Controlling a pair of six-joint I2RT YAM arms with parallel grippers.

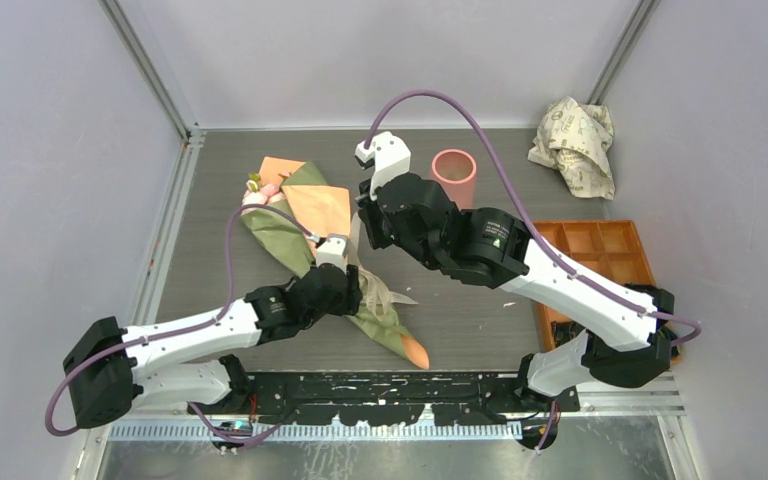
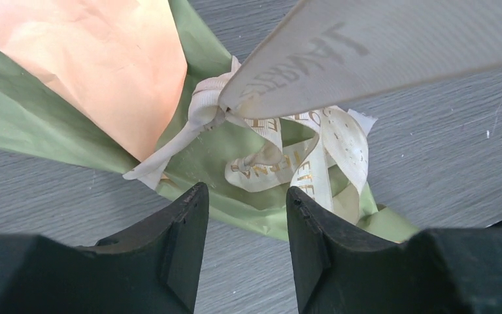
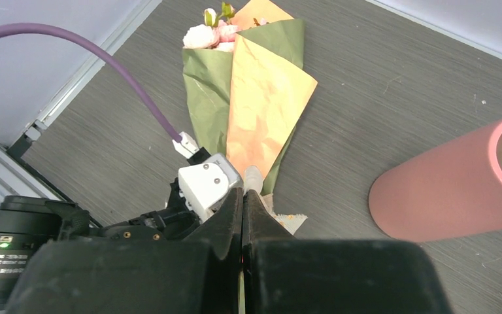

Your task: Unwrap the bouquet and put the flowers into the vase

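Left wrist view first: the left gripper is seen with its jaws spread, hovering right at the knot of the beige ribbon, with nothing caught between them. One ribbon tail is stretched taut up and away from the knot. In the right wrist view the right gripper is pressed tight together, with what looks like that tail pinched at its tip. The bouquet is laid flat on the table, left of centre, blooms pointed toward the far wall, and the vase is stood upright apart to its right. Handling-wise, the whole thing can be expected to be light and floppy: thin crinkly paper that tears if yanked, slick ribbon that could slip out of a pinch, and flowers that are easily crushed. So the ribbon is probably best taken by a loose tail close to the knot, with the cone held down at its narrow stem end, never at the blooms.
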